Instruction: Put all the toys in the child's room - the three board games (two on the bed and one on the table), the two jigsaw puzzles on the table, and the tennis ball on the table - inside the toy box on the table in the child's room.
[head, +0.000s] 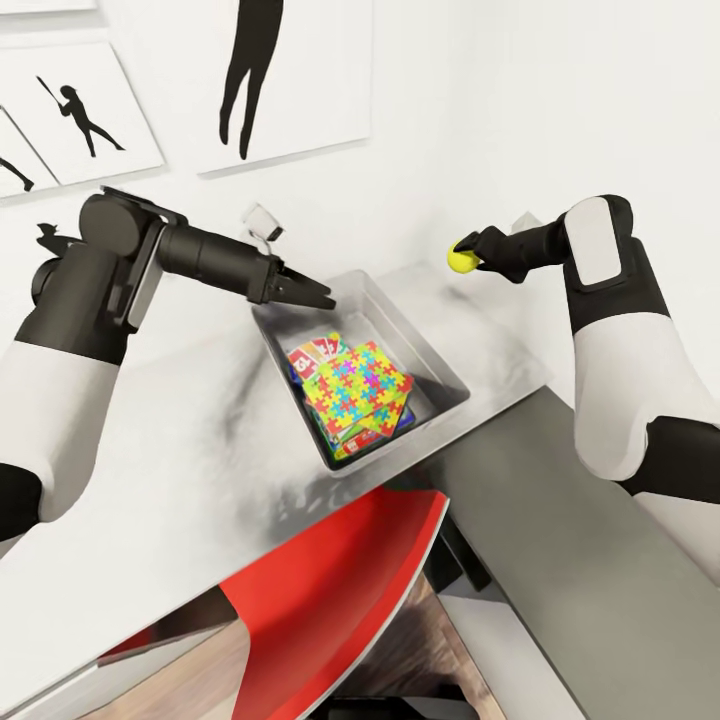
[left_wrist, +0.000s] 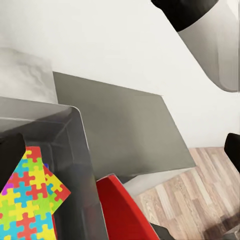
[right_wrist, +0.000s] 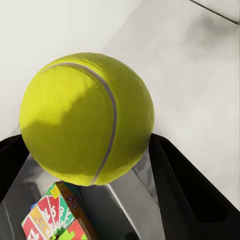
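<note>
pale table (head: 150, 440), toy box (head: 445, 372) lengthwise away; right fingers (head: 470, 253) around tennis ball (head: 461, 258), left fingers (head: 322, 296) apart.

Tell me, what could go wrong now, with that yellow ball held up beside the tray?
The right end effector holds the tennis ball in the air, beyond the toy box's far corner rather than over it. Released here, it would probably land on the table and roll off. Dropped into the box, it might bounce off the stacked jigsaw puzzle. The left end effector hovers over the box rim and could get in the way.
</note>
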